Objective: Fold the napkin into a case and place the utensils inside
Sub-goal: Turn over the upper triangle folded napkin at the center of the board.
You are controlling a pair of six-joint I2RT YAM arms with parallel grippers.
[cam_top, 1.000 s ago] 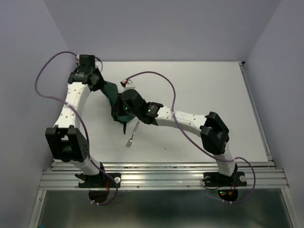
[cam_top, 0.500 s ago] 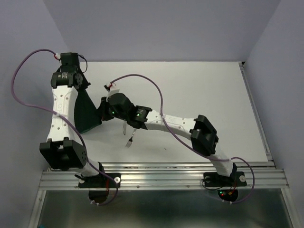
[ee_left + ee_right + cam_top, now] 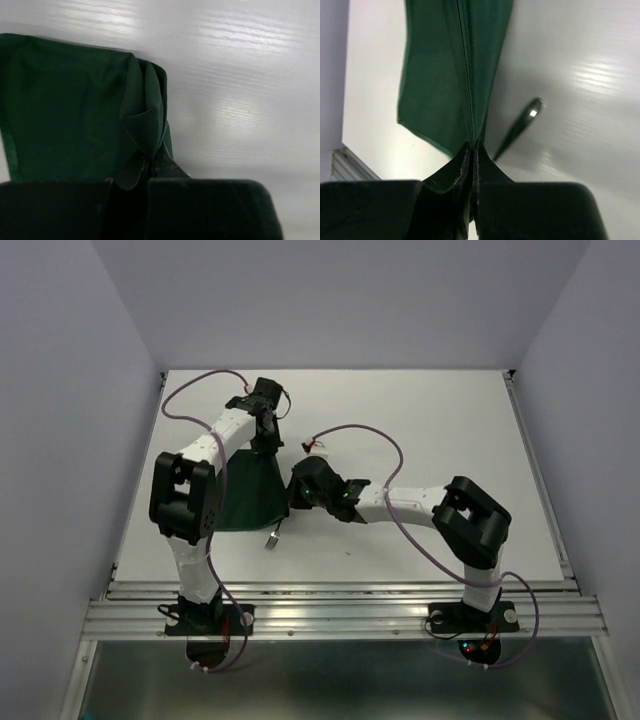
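Left claw: our left gripper is pinched tight on a bunched corner of the napkin, with gathered folds caught between the jaws.
Right claw: our right gripper is closed just as narrowly on a doubled hem of the same cloth, which runs straight away from the fingertips.
Napkin: it spans the gap between our two grips, left of the middle of the table. Its near part spreads flat, and it is not yet a case.
Fork: the fork lies on the table at the cloth's near edge, tines toward our bases.
Slim handle: a slim handle shows just beside the hem in the right wrist view. We think it belongs to the fork, but the view is too poor to be sure.
Knife: we cannot find it.
Handling: we judge the cloth light, soft and limp, so it will sag and crease unless we keep it taut.
Hold: corners and hems suit it best, since a doubled edge gives the pads something thicker to bite.
Cutlery: stiff, thin and likely slippery, so we would take it across the handle.
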